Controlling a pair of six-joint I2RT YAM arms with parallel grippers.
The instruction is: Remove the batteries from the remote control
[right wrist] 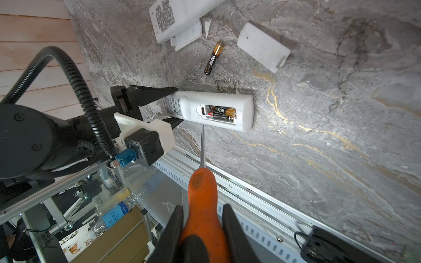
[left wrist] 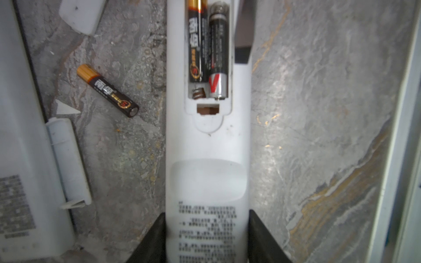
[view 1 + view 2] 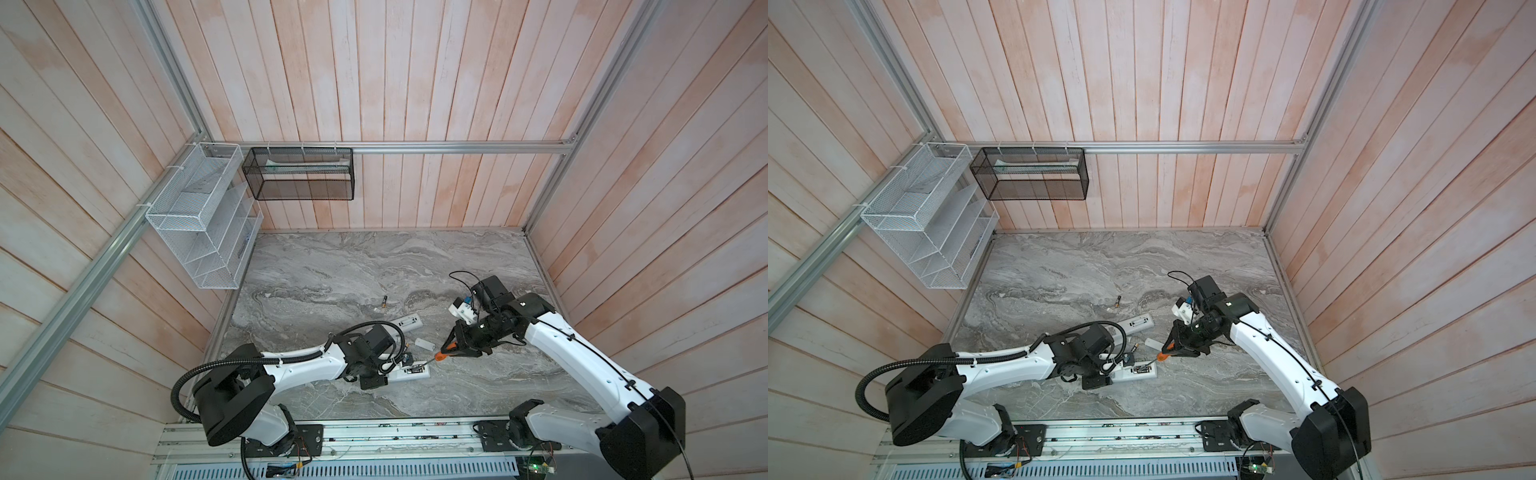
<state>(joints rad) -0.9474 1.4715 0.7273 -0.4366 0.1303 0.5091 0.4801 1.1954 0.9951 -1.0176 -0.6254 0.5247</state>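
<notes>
Now we have the left claw (image 1: 178, 105) closed partway on the remote control (image 2: 207, 177), one jaw against each long side of its printed end. The remote lies back-up on the desk (image 3: 478, 386), near the middle of the front edge. Its compartment is uncovered and holds two cells side by side: a gold-ended battery (image 2: 197, 45) and a silver-ended battery (image 2: 218, 50) with a red mark. A third battery (image 2: 107, 90) lies loose on the desk just beside the remote, on the side away from the front edge, between it and a second remote (image 3: 409, 323) farther back. A fourth battery (image 3: 384, 302) lies alone beyond that, toward the desk's middle.

Our right claw (image 1: 204, 216) is clamped tight on the orange handle of a screwdriver (image 1: 202, 182). Its bare shaft points at the held remote, with the tip close beside the open compartment; we cannot tell whether it touches. A white cover (image 1: 262, 49) lies flat near the third battery, apart from both remotes. A second cover (image 1: 186, 37) lies against the second remote.
</notes>
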